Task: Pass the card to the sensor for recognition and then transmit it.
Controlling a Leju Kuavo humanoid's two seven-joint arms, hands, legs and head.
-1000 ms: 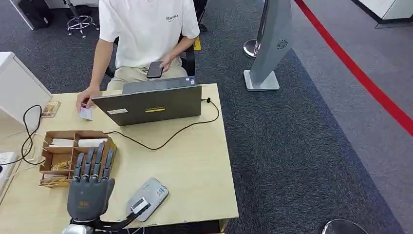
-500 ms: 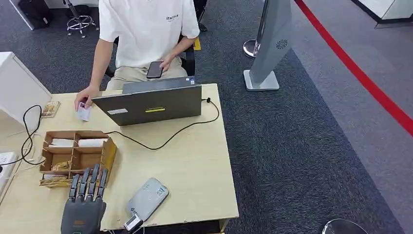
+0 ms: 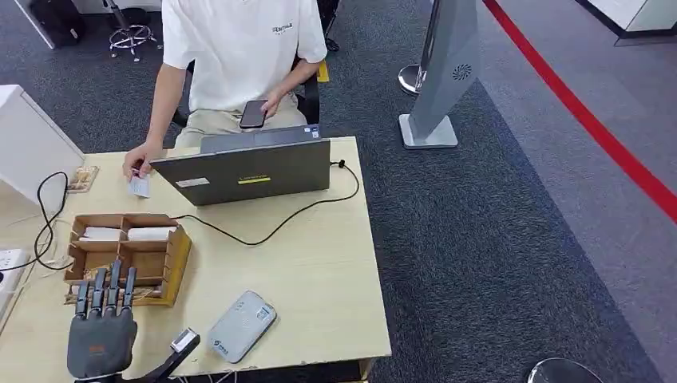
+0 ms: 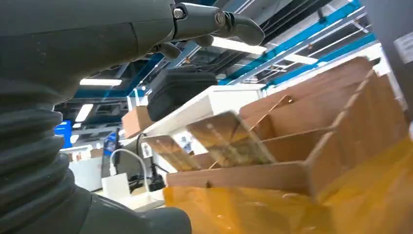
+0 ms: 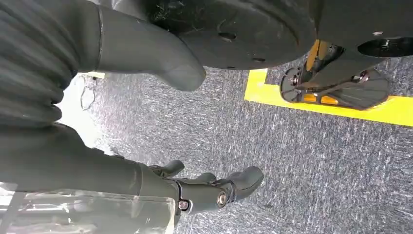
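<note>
left robot hand [image 3: 100, 339] flat over the surface [image 3: 319, 263] at 7 o'clock, fingers spread and straight, released, holding nothing, fingertips over near edge of wooden organizer box [image 3: 128, 255]; card [image 3: 140, 186] at 10 o'clock on the surface, under a person's hand [image 3: 137, 159], just left of the laptop [image 3: 251, 170]; grey sensor [image 3: 242, 325] lies flat at 6 o'clock near front edge, right of the left robot hand, apart from it; right robot hand [image 5: 195, 190] hangs over grey carpet [image 5: 302, 161], fingers loosely curled, nothing held; person's other hand holds a phone [image 3: 254, 114]
</note>
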